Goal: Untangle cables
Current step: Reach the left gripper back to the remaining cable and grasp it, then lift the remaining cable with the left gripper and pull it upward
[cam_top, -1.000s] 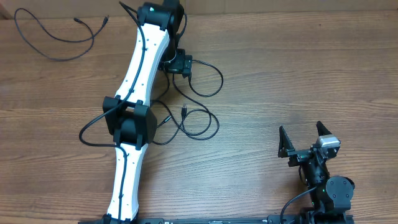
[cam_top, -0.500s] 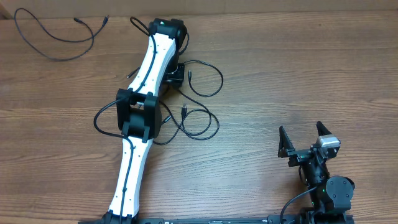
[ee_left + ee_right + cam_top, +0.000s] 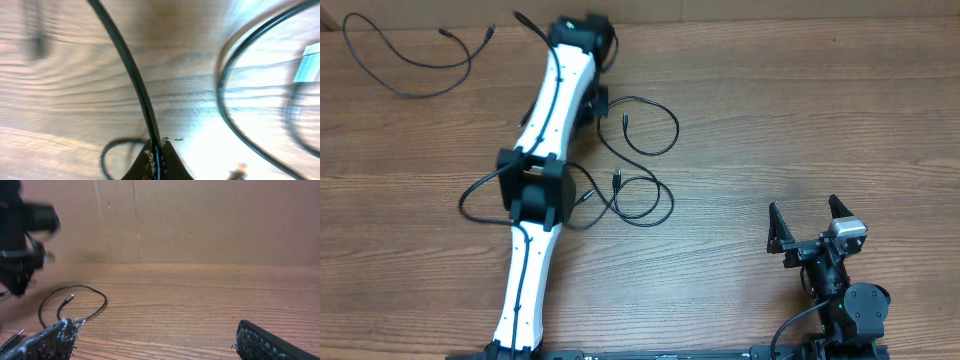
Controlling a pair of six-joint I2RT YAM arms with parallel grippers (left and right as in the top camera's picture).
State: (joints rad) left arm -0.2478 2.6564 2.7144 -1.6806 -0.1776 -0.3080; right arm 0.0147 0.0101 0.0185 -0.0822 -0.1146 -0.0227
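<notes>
Two hands are seen at a wooden desk [image 3: 770, 100]. The left hand [image 3: 597, 104] is reached far across it and is largely covered by the white left arm [image 3: 545, 120] in the overhead view. In the left wrist view its fingertips [image 3: 167, 156] are closed tight on a pinched cable [image 3: 134, 75], which runs as a thin black line from the grip toward the top of the frame, while another strand [image 3: 222, 107] is curved across the blurred wood to the right. The cables [image 3: 665, 195] are spread as overlapping loops near the middle of the desk, just beside the left arm, with one wider loop [image 3: 677, 127] lying next to the left hand. A separate cable [image 3: 415, 96] is laid well apart at the far left corner. The right hand [image 3: 807, 212] is held near its base at the right edge with its fingers spread wide and nothing between them, well away from the cables. From the right wrist view a cable loop [image 3: 75, 286] is seen on the wood beyond the hand.
</notes>
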